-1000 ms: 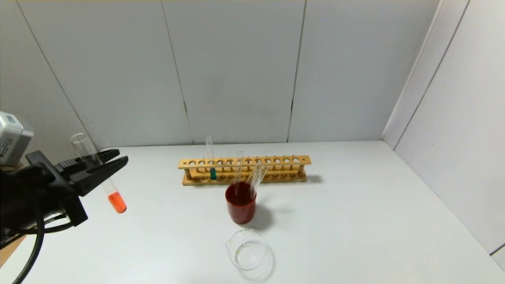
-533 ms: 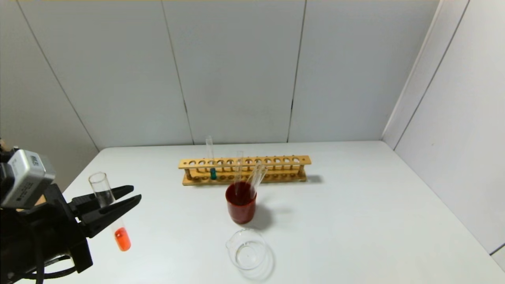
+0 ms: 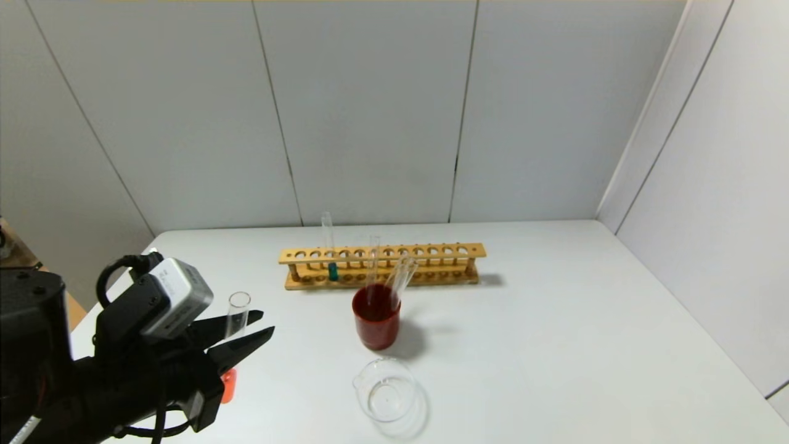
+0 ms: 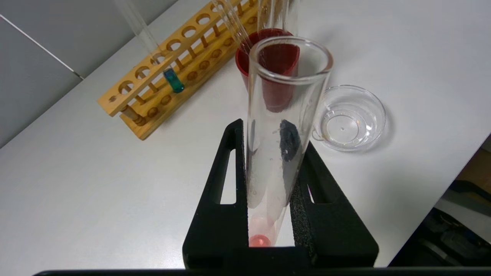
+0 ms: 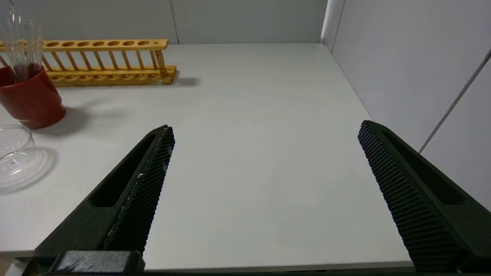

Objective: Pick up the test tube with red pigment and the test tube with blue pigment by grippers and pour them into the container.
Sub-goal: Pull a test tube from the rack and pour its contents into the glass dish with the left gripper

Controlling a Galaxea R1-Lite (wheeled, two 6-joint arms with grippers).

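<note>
Left gripper (image 3: 259, 330) clamped on red-pigment test tube (image 3: 233, 345), seemingly near-upright, over table's (image 3: 555, 345) left-front. Right gripper (image 5: 264, 153) fingers spread wide, empty. Blue-pigment test tube (image 3: 330, 259) racked.

The cup (image 3: 376, 324) stands between rack (image 3: 382, 266) and container (image 3: 389, 398).

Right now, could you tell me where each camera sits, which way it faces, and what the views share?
Head view: high on the robot, looking down at the white table; the left gripper shows.
Left wrist view: behind its fingers, shut on the test tube with red pigment.
Right wrist view: behind the open right gripper, facing the table's right end.
All share the container, red cup and rack.
</note>
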